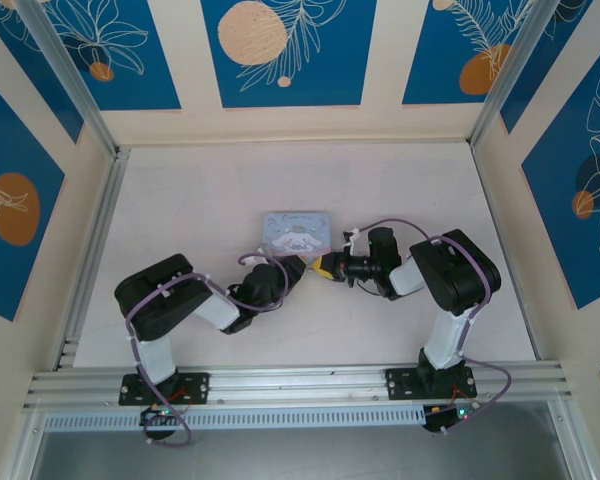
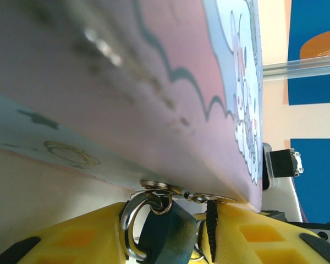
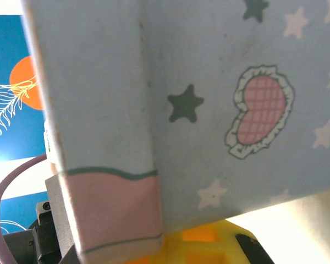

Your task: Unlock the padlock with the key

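The dark teal padlock point(image 2: 170, 234) hangs by its metal shackle point(image 2: 131, 220) from a ring on the hasp of the pale blue cartoon tin point(image 1: 296, 232). My left gripper point(image 2: 168, 223) is at the tin's near edge, and its yellow fingers point(image 2: 77, 242) are closing on the padlock from both sides. My right gripper point(image 1: 326, 268) meets it from the right, just in front of the tin. In the right wrist view one yellow finger point(image 3: 209, 247) shows under the tin's corner point(image 3: 154, 137); the rest of the jaws are covered. The key is hidden.
The tin lies mid-table with bare tabletop point(image 1: 230, 180) behind and to both sides. Blue patterned walls point(image 1: 285, 50) and aluminium frame posts point(image 1: 90, 230) enclose the workspace. A purple cable point(image 3: 5, 192) loops beside the right wrist.
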Motion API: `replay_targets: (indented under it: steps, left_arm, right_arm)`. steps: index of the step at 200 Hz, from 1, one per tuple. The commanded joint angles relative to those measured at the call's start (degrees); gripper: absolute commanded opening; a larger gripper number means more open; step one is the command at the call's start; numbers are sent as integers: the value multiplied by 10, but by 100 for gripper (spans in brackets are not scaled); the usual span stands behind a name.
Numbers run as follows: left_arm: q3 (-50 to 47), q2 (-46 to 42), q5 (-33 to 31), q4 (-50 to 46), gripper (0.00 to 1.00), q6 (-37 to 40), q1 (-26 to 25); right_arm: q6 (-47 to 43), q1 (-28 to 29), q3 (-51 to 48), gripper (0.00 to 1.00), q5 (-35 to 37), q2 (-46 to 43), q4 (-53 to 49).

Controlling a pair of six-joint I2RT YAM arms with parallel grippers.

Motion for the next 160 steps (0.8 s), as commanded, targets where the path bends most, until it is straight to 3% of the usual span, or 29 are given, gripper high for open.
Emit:
replay_targets:
  steps: [1, 31, 99, 160]
  left_arm:
    - [12, 13, -17, 28, 37, -4, -6]
    - [14, 22, -25, 38, 29, -8, -7]
    - [18, 20, -26, 50, 0, -15, -8]
    - [26, -6, -25, 37, 0, -33, -11]
  right_arm:
    - [-3, 7, 7, 0, -5, 7, 9]
    - [-3, 7, 7, 0, -6, 9, 10]
    - [23, 8, 5, 0, -2, 8, 32]
    - [114, 10, -2, 0, 20, -18, 83]
